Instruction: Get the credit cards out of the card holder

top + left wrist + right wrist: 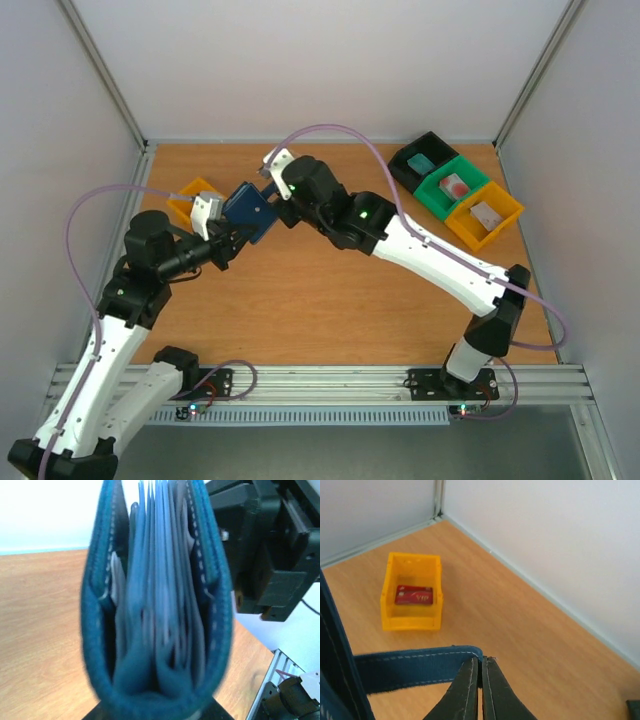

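The navy card holder [250,210] hangs above the table with its fold in my left gripper [226,236], which is shut on it. In the left wrist view the card holder [155,630] gapes open and shows several pale grey-blue pockets; I cannot make out any card among them. Its closing tab [415,667] sticks out sideways. My right gripper [481,661] is shut, its fingertips pressed together right at the tab's end, and the tab lies against the outside of the left finger. One red credit card [413,595] lies in the yellow bin [387,600].
The yellow bin [190,195] stands at the back left, partly behind the left gripper. A black bin [422,160], a green bin [455,185] and a second yellow bin [485,215] stand in a row at the back right. White walls enclose the table.
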Controlling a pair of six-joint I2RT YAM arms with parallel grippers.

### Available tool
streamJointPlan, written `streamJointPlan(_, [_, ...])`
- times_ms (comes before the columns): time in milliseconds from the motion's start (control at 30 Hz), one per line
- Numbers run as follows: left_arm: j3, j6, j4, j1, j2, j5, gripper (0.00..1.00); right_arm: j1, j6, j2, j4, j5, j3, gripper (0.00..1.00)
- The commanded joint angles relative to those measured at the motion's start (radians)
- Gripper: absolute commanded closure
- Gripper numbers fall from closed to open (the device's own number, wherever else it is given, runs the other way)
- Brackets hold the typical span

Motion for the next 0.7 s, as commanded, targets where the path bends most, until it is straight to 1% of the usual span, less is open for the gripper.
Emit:
streamJointPlan(0, [-0.004,0.008,0.016,-0.003,-0.023,0.043,1.0,-0.148,0.047,-0.145,-0.033,0.011,-0.12,0.99])
streamJointPlan(33, [-0.006,0.005,0.013,-0.003,-0.021,0.034,1.0,-0.164,0.037,-0.182,-0.032,-0.048,-0.151,0.98])
streamJointPlan(100, [-0.009,0.004,0.013,-0.003,-0.013,0.011,1.0,-0.163,-0.017,-0.242,-0.025,-0.164,-0.197,0.91])
streamJointPlan(200, [-0.013,0.001,0.027,-0.003,0.002,-0.007,1.0,-0.138,-0.009,-0.271,-0.035,-0.224,-0.197,0.91])
streamJointPlan(233, [-0.018,-0.004,0.04,-0.004,0.005,0.008,1.0,-0.137,0.002,-0.271,-0.049,-0.256,-0.188,0.87])
streamJointPlan(267, [-0.027,-0.007,0.062,-0.003,0.003,0.041,1.0,-0.137,-0.004,-0.273,-0.06,-0.32,-0.183,0.78])
streamJointPlan(300, [-0.038,-0.006,0.09,-0.003,-0.002,0.096,1.0,-0.138,-0.018,-0.28,-0.081,-0.395,-0.179,0.65])
streamJointPlan(333, [-0.047,0.003,0.115,-0.003,-0.007,0.12,1.0,-0.139,-0.03,-0.289,-0.089,-0.481,-0.182,0.59])
streamJointPlan(367, [-0.047,0.009,0.121,-0.003,-0.007,0.136,1.0,-0.141,-0.041,-0.303,-0.099,-0.563,-0.192,0.44])
streamJointPlan(433, [-0.03,0.018,0.097,-0.004,0.008,0.115,1.0,-0.142,-0.048,-0.328,-0.089,-0.698,-0.227,0.2])
streamJointPlan(500, [-0.025,0.033,0.087,-0.004,0.011,0.111,1.0,-0.14,-0.004,-0.339,-0.035,-0.795,-0.262,0.03])
streamJointPlan(567, [-0.036,0.051,0.111,-0.003,0.004,0.175,1.0,-0.14,0.054,-0.336,0.039,-0.855,-0.305,0.01])
streamJointPlan(667, [-0.066,0.052,0.209,-0.003,-0.002,0.356,1.0,-0.145,0.098,-0.307,0.099,-0.912,-0.308,0.02])
